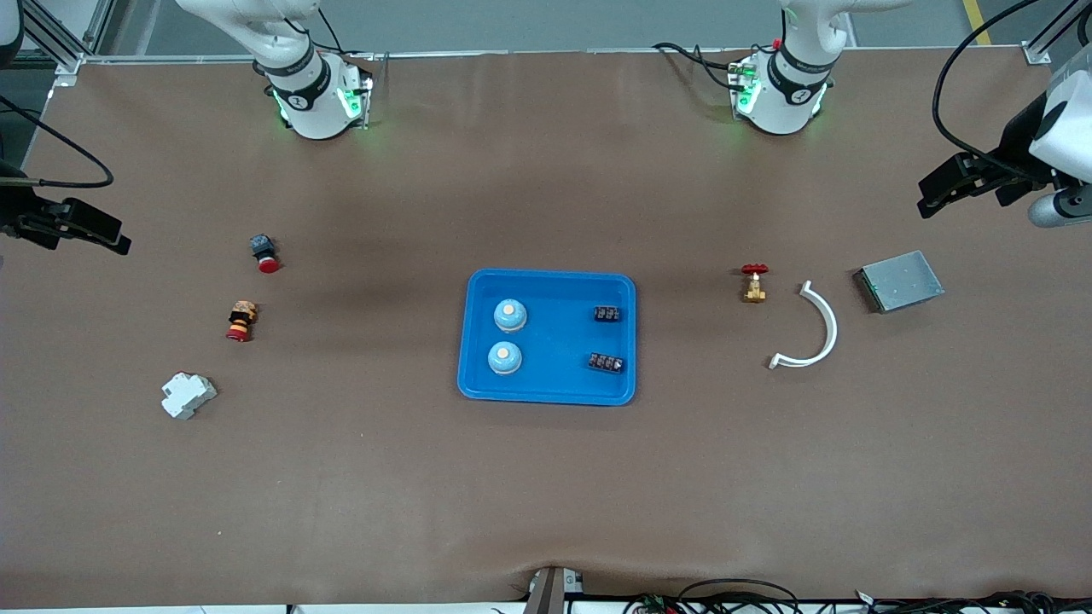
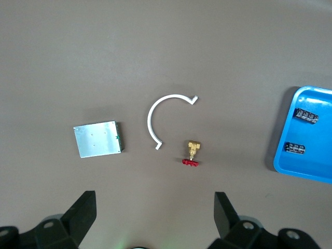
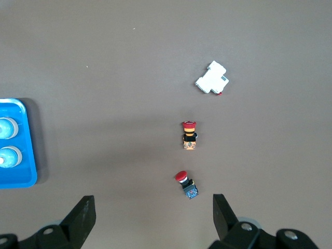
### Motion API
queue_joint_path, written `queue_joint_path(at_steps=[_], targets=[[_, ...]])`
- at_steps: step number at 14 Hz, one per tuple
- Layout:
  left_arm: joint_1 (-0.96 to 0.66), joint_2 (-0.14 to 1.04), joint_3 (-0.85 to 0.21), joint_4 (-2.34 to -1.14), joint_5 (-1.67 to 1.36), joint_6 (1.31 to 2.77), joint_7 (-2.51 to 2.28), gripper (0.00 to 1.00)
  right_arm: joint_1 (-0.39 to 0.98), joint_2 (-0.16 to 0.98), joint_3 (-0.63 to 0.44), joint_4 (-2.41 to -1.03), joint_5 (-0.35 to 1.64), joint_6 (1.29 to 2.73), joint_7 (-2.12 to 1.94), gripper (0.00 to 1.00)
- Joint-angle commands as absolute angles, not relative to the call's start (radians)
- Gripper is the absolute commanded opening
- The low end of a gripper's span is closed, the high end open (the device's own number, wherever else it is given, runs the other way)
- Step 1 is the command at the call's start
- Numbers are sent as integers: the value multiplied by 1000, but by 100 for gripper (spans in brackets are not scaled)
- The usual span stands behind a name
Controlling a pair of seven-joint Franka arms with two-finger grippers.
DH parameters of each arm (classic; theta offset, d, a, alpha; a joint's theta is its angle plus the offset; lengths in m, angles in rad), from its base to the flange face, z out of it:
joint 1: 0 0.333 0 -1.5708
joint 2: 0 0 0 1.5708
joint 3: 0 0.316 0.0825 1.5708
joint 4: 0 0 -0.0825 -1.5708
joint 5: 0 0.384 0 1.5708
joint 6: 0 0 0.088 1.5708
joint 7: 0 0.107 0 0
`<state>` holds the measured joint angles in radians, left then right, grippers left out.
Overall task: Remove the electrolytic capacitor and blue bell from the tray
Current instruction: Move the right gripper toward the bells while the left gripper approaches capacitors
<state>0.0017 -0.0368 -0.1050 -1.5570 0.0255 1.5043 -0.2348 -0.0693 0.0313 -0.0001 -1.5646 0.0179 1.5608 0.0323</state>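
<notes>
At the front view's far left edge we see the right claw up over bare worktop, fingers spread and holding nothing. Next come two red-capped push buttons and a white breaker. At center, the blue tray holds two bells and two capacitors. Then a brass valve, a white curved strip and a grey metal box. At the upper right edge hangs the left claw, spread and empty.

Even overhead light fills the room, leaving the brown table bright and free of glare. Shadows are faint (a soft dark smudge at the blue tray's nine o'clock edge). All three views look sharp.
</notes>
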Motion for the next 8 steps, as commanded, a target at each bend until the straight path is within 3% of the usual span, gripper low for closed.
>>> queue_joint_path(at_steps=[1, 8], targets=[[3, -37, -112, -1543, 17, 1483, -227, 100, -80, 15, 11, -1568, 12, 1557, 48, 100], [14, -23, -101, -1539, 23, 1480, -213, 100, -75, 17, 12, -1572, 20, 1554, 48, 100]])
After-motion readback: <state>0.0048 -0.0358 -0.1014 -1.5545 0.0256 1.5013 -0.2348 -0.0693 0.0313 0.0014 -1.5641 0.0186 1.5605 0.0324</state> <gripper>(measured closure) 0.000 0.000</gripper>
